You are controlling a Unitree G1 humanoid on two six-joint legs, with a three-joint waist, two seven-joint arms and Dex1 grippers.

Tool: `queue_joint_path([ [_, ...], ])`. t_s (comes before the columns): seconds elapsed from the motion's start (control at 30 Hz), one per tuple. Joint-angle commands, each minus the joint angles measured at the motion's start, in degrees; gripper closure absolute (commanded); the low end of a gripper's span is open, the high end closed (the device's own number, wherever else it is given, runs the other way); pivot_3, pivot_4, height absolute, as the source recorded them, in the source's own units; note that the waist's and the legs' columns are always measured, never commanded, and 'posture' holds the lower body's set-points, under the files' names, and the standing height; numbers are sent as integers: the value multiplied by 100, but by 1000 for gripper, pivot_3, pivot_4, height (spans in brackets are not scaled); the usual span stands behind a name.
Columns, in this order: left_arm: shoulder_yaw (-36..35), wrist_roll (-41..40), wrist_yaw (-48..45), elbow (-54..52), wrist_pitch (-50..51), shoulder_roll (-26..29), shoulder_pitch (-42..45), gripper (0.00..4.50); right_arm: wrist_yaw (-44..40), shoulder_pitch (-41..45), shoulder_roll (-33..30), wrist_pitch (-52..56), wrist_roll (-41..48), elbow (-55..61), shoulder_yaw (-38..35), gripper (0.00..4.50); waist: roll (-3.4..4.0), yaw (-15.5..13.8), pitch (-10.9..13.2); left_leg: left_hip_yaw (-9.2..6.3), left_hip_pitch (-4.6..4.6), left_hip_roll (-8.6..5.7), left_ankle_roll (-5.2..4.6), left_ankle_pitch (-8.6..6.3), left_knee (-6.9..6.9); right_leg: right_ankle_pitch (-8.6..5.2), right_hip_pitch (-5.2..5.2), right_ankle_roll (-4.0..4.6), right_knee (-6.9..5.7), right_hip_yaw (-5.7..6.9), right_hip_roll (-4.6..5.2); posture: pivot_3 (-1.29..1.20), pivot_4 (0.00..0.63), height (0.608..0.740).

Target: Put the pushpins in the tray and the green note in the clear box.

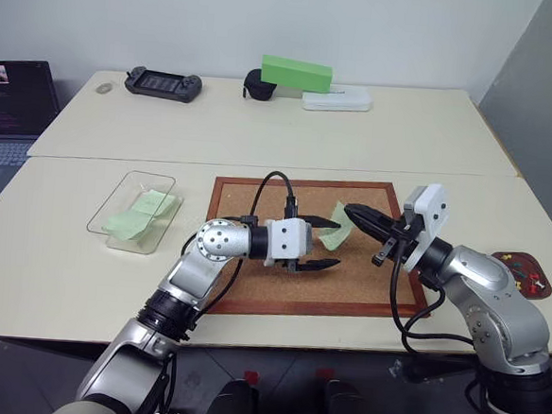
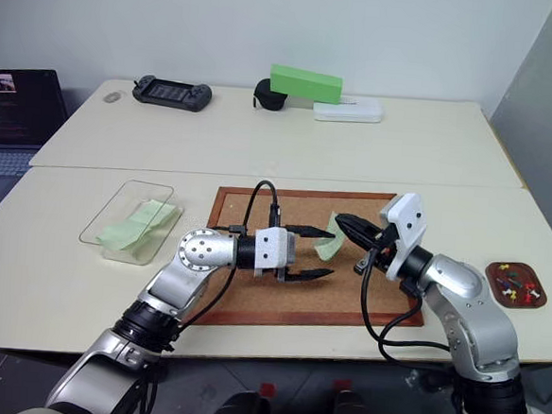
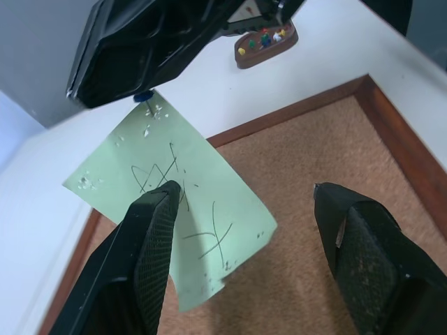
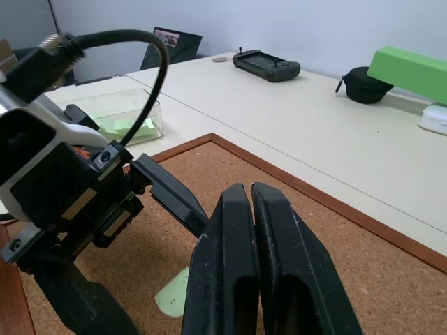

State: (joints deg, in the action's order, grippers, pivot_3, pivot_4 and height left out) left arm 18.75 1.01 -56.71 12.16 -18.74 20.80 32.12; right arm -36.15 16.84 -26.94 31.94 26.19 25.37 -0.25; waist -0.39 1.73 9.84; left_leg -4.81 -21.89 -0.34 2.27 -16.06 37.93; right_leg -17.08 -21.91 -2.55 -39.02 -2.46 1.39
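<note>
The green note [image 3: 188, 209], with pen scribbles on it, hangs above the cork board [image 1: 366, 275]. A blue pushpin [image 3: 143, 96] goes through its top corner, and my right gripper [image 1: 351, 212] is shut on that pin. My left gripper [image 1: 323, 243] is open and points sideways, with its fingers [image 3: 150, 237] reaching around the hanging note; I cannot tell if they touch it. The tray [image 2: 516, 271] sits at the far right with several coloured pushpins [image 2: 512, 282] in it. The clear box [image 1: 116, 191] lies left of the board with pale green slips inside.
A laptop [image 1: 8, 112] stands at the left edge. A game controller [image 1: 163, 84], a black pouch [image 1: 258, 84], a bright green block [image 1: 296, 73] and a white case [image 1: 337, 99] line the far table. Cables loop from both wrists over the board.
</note>
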Motion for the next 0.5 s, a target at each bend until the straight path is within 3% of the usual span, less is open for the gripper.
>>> queue_joint_path([
  [0.03,-59,51,168,125,-378,-32,171,1724,19,92,-8,6,142,278,-64,4500,0,0,0,0,0,0,0,0,0,0,0,0,0,0,0,0,150,740],
  [0.27,-115,3,221,242,-488,-56,265,3056,5,70,-36,-18,128,248,-62,4500,0,3,0,0,0,-2,0,0,0,0,0,0,-1,2,-1,0,150,740],
  [0.43,-122,-31,253,267,-481,-89,300,4265,6,54,-48,-9,147,270,-91,4500,0,3,0,-1,-1,-2,0,0,0,0,0,0,-1,2,-1,0,150,740],
  [0.5,-129,-44,275,279,-482,-105,308,4411,3,33,-60,-10,149,275,-106,4500,0,2,0,-1,-1,-2,0,0,0,0,0,0,-1,2,-1,0,150,740],
])
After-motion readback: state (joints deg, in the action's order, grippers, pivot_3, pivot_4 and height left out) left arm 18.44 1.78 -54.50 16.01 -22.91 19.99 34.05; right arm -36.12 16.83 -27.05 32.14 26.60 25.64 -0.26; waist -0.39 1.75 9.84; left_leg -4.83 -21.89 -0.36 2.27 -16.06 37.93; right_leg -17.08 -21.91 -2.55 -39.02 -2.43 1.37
